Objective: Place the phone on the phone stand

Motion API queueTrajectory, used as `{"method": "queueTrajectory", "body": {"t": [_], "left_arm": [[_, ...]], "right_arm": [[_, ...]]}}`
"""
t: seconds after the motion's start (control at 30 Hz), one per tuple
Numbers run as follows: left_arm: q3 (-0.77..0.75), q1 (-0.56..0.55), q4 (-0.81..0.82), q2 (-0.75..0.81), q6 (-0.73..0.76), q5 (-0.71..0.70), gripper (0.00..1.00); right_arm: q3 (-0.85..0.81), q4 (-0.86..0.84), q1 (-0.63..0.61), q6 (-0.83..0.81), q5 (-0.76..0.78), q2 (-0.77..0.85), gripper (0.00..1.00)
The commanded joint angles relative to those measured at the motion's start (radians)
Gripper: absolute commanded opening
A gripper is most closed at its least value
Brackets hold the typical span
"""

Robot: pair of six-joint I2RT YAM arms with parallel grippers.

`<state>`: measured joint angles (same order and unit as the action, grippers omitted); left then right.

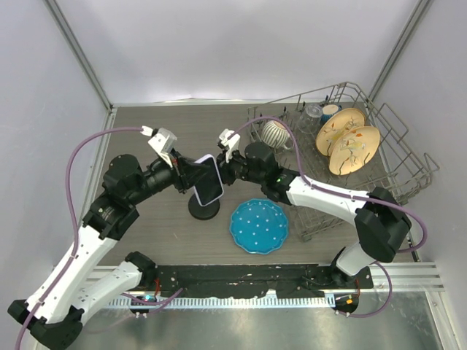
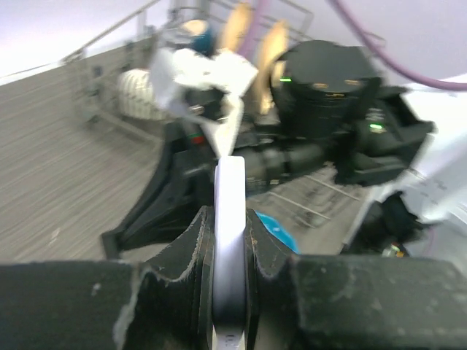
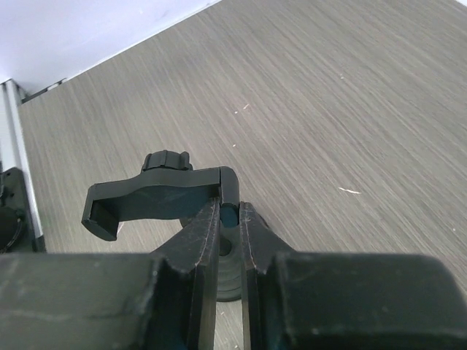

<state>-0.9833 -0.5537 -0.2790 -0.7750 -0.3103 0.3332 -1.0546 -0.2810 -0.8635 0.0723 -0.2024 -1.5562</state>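
phone: stiff, slick, likely fragile; pinch across faces.
left gripper: clamped on phone.
right gripper: pinching phone stand.

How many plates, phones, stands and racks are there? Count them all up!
plates: 3, the blue plate and two tan plates
phone: 1
stand: 1
rack: 1
Total: 6

Lab cell: white enclosure walls
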Motion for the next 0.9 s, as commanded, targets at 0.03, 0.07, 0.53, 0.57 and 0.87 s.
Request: {"method": "queueTrajectory", "body": {"t": [0.03,0.07,0.53,0.57,0.87], "left_arm": [[-0.02,0.035,0.323,-0.092,-0.074,0.509,0.0],[0.007,0.035,0.459,-0.118,-0.104,0.585,0.0],[0.044,0.035,0.557,-0.251,0.141,0.632,0.0],[0.052,0.035,0.534,-0.256,0.163,0.63,0.0],[0.118,0.054,0.576,-0.297,0.275,0.583,0.0]], "right_arm": [[0.005,-0.095,0.06,0.046,-0.231,0.036,0.01],[0.002,-0.096,0.064,0.049,-0.256,0.031,0.01],[0.01,-0.138,0.103,0.057,-0.35,0.004,0.01],[0.015,-0.148,0.103,0.055,-0.351,0.007,0.01],[0.038,-0.193,0.104,0.035,-0.359,0.018,0.01]]}}
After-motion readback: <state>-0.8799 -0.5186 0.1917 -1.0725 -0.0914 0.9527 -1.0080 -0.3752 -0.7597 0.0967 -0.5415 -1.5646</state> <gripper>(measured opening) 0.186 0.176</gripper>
